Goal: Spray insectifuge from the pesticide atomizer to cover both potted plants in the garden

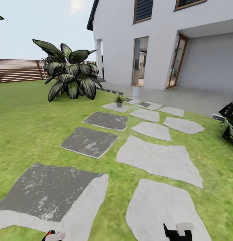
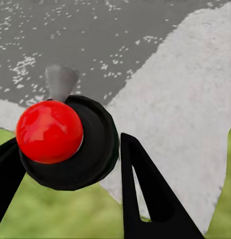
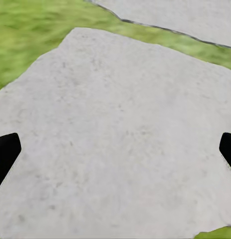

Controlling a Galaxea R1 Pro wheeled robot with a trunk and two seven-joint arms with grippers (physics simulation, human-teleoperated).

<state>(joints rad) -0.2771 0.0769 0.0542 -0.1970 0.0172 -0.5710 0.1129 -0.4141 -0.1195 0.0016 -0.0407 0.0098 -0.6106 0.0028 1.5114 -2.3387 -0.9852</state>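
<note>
The left gripper [image 2: 70, 164] is pinching the pesticide atomizer [image 2: 65, 144], whose red ball cap and black collar sit between the two black fingers [image 2: 145, 199] in the left wrist view; its red top also peeks in at the lower edge of the head view. The right gripper [image 3: 115, 149] hangs spread wide and empty over a pale stepping stone [image 3: 120, 139]. Ahead, across the lawn [image 1: 25, 127] of the garden, one small potted plant [image 1: 119, 99] stands on a far stone near the house [image 1: 156, 40], well apart from the robot; a second plant in a dark container [image 1: 230, 124] shows at the right edge, though it is too cropped to say it is the other target. The big dark-leaved shrub [image 1: 71, 75] by the slatted fence [image 1: 15, 70] could be mistaken for a target. The main risk is spraying from too far, so the mist falls short, or the atomizer slipping in the grip during the drive over uneven stones.
</note>
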